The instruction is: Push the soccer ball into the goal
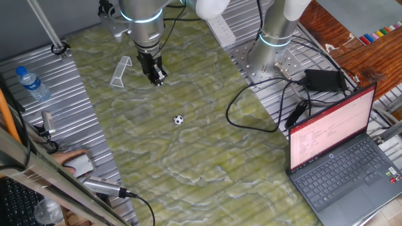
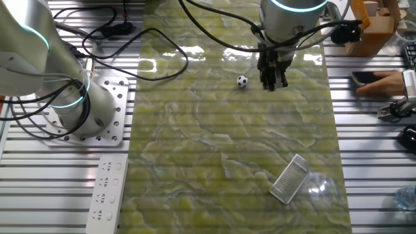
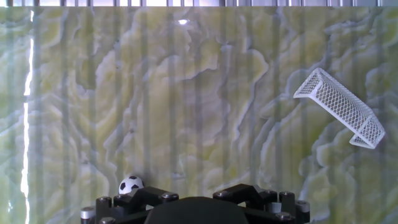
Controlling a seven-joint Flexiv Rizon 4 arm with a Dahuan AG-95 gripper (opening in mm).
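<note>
**A:** Where does everything lie?

**B:** On the green mat (image 1: pixel 207 163), the soccer ball sits beside your gripper (image 1: pixel 156 76), fingers together, holding nothing. The soccer ball (image 1: pixel 178 119) is well apart from the goal.

**A:** Advice?

**B:** Get behind the ball, opposite the goal mouth; push slowly.

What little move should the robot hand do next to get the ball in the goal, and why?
Probably slide the gripper across to the far side of the soccer ball, the side away from the goal. Right now the gripper sits beside the ball, not behind it, and the goal lies some way off, so a push from here would likely miss.
</note>
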